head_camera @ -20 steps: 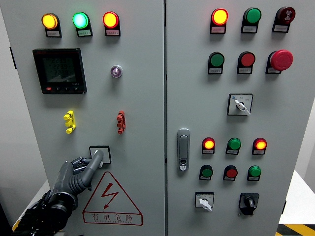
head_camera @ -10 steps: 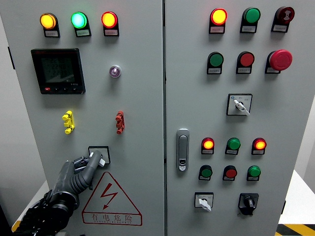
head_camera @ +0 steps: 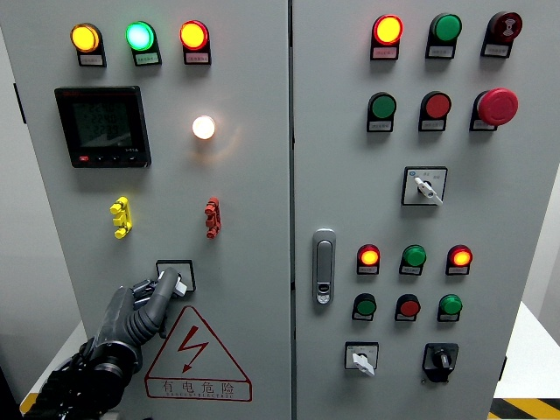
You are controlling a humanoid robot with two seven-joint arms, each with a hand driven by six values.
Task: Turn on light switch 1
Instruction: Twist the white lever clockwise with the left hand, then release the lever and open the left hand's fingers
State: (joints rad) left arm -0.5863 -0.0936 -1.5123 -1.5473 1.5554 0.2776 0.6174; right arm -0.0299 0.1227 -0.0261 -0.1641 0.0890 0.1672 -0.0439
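The left hand, dark and ribbed, pinches the square-plated rotary switch; its white knob points down-right.

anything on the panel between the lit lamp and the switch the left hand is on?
Head view: only the red clip sits between the lit lamp and the switch at the left hand; otherwise bare panel.

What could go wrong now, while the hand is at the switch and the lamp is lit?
1. The left hand has its fingers on the rotary switch; turning further or slipping back might put out the lit lamp.
2. On pulling away, the fingers could brush the yellow terminal above.
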